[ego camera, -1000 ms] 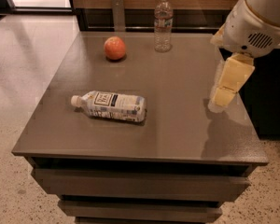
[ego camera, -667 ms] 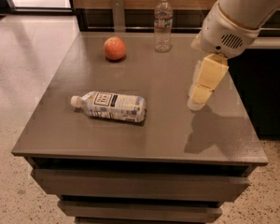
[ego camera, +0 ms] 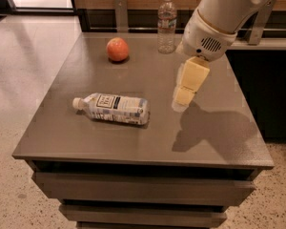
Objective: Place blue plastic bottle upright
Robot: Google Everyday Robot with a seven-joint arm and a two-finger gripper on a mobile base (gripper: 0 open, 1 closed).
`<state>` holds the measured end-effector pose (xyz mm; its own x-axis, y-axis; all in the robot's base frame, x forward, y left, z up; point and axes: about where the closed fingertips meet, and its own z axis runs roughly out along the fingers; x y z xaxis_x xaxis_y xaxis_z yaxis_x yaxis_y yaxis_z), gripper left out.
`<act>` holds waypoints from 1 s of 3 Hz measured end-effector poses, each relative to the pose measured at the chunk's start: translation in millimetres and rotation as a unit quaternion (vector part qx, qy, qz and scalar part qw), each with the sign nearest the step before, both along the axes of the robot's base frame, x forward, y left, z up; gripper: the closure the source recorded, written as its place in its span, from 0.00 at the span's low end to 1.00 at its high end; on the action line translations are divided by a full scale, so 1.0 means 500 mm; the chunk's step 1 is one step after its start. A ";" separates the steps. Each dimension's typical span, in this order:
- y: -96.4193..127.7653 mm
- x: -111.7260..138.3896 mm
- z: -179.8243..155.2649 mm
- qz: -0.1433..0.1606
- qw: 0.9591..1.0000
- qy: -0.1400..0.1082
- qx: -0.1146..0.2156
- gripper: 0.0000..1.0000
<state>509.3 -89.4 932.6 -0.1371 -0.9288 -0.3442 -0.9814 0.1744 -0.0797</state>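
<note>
Camera view: a grey-brown table [ego camera: 86, 142] is seen from above and in front, with drawer fronts [ego camera: 143, 190] visible beneath its front edge. The blue plastic bottle [ego camera: 115, 109] is found lying on its side on the left-centre of the tabletop, nearer the front edge than the back; its white cap [ego camera: 77, 102] is pointed toward the left of the picture and its base toward the right; the dark-framed panel of the label is turned upward. The bottle is not upright, and it is touched by nothing but the table.

The gripper [ego camera: 181, 99] is recorded above the tabletop, to the right of the bottle's base and apart from it, with a strip of bare surface seen between the two; it is hung pointing downward from a white arm [ego camera: 214, 23] that enters from the upper right corner. Nothing is held in it; it is open. A dark shadow [ego camera: 214, 132] is cast on the table to the right of the gripper and toward the front edge.

Further items are noted at the back of the table: a round orange-red fruit [ego camera: 117, 49] is set at the back left, well apart from the lying bottle; a taller clear bottle [ego camera: 167, 25] – capped – is stood upright near the back edge, just left of the arm in the picture. A polished floor [ego camera: 19, 56] is seen to the left of the table.
</note>
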 end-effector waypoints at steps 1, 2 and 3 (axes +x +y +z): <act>0.067 0.005 -0.008 0.039 0.999 -0.004 -0.016 0.00; 0.149 0.012 -0.026 0.079 0.996 -0.003 -0.038 0.00; 0.211 0.020 -0.041 0.098 0.993 -0.005 -0.068 0.00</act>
<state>519.4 16.2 912.3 0.0527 -0.9755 -0.2134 -0.9945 -0.0320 -0.0994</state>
